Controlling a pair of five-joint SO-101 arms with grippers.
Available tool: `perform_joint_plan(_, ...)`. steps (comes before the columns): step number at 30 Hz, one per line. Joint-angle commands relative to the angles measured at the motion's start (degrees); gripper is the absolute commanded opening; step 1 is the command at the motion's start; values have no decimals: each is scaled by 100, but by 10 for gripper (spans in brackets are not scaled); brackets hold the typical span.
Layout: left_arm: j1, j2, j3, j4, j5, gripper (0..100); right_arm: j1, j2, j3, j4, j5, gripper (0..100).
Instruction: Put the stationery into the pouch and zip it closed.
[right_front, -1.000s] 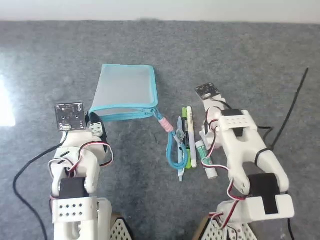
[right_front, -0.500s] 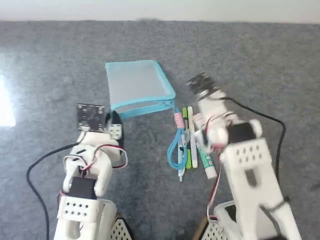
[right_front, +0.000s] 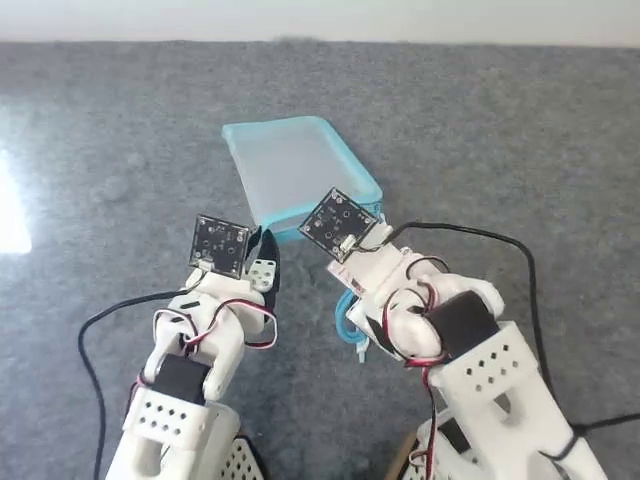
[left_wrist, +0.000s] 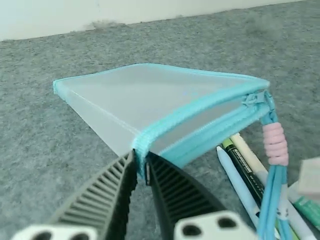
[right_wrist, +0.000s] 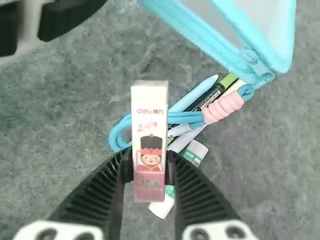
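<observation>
Left jaws tight on pouch (left_wrist: 150, 100), right jaws on eraser (right_wrist: 149, 135)

Grey speckled table (right_front: 100, 120) meets a white wall (right_front: 320, 20); pale glare (right_front: 10, 215) marks one edge.

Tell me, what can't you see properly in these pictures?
1. High view: the pens lie mostly under the right arm, so they cannot be counted there.
2. High view: the eraser held in the right hand is partly covered by that arm's camera board.
3. Left wrist view: the pens run off the picture's edge, beside the pouch that the left hand pinches.
</observation>
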Motion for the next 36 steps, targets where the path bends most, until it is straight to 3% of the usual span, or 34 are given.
perform_joint_plan(1,62,-70,-66,-185,35,12,-84,462,-255,4,53,8)
perform_joint_plan(16,62,-123,22,-176,-202,12,48,3952,-3332,374,-747,8)
perform_joint_plan(22,70,-123,22,-158,-343,12,470,4725,-4105,453,-835,8)
perform_joint_plan(31,677,-123,171,-158,-633,11,435,5596,-5653,848,-853,13)
perform_joint_plan(36,642,-123,171,-158,-677,11,242,5613,-5758,857,-835,127)
